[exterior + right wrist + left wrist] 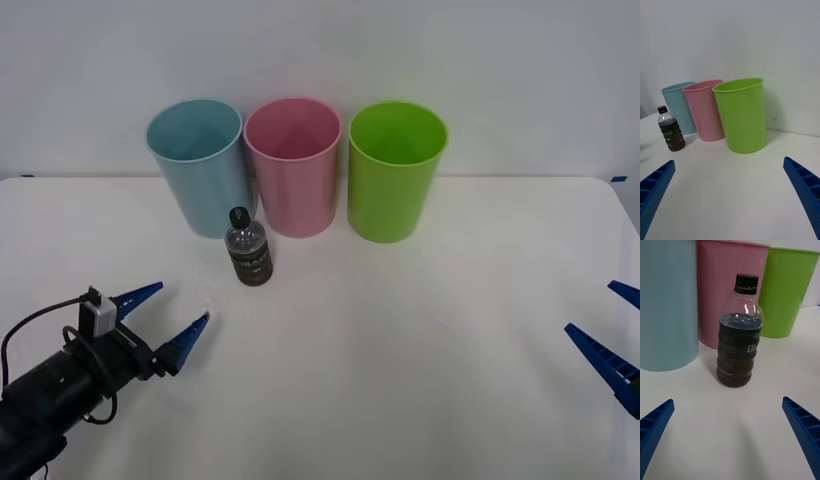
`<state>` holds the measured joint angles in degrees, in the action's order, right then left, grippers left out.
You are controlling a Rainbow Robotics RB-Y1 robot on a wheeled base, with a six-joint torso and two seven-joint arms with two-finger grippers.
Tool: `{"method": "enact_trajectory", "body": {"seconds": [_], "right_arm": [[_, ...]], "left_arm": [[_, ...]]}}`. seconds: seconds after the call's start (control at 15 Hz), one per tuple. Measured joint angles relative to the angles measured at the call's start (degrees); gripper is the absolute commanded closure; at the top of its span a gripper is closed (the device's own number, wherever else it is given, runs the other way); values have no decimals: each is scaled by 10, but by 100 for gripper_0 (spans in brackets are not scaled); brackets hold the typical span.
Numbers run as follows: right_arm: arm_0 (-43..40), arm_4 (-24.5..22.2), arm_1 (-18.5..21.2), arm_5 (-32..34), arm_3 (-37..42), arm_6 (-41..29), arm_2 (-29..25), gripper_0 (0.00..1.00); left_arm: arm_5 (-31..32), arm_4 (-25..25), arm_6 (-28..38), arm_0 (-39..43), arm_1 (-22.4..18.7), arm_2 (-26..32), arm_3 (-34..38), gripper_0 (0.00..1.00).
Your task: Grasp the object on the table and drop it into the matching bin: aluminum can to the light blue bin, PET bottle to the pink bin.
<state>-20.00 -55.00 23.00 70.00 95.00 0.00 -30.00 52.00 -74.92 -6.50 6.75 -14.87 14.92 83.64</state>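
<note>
A small bottle (249, 249) stands upright left of centre in the front view, just before the pink bin (293, 166) and light blue bin (199, 163). Your left gripper (168, 313), lower left, is spread wide and aimed at it. Keep the bottle centred between the fingers and close on the label. The right gripper (612, 330) waits, spread, at the tabletop's (420, 350) right edge.
</note>
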Motion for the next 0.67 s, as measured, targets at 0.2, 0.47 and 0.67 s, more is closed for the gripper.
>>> {"method": "enact_trajectory", "body": {"seconds": [0.2,0.47,0.67], "right_arm": [[0,0,0,0,0,0,0,0],[0,0,0,0,0,0,0,0],[0,0,0,0,0,0,0,0]], "left_arm": [[-48,-1,5,-17,0,-33,-2,0],[-76,-1,8,-58,0,-56,-44,0],[-77,-1,8,-95,0,-60,-81,0]]}}
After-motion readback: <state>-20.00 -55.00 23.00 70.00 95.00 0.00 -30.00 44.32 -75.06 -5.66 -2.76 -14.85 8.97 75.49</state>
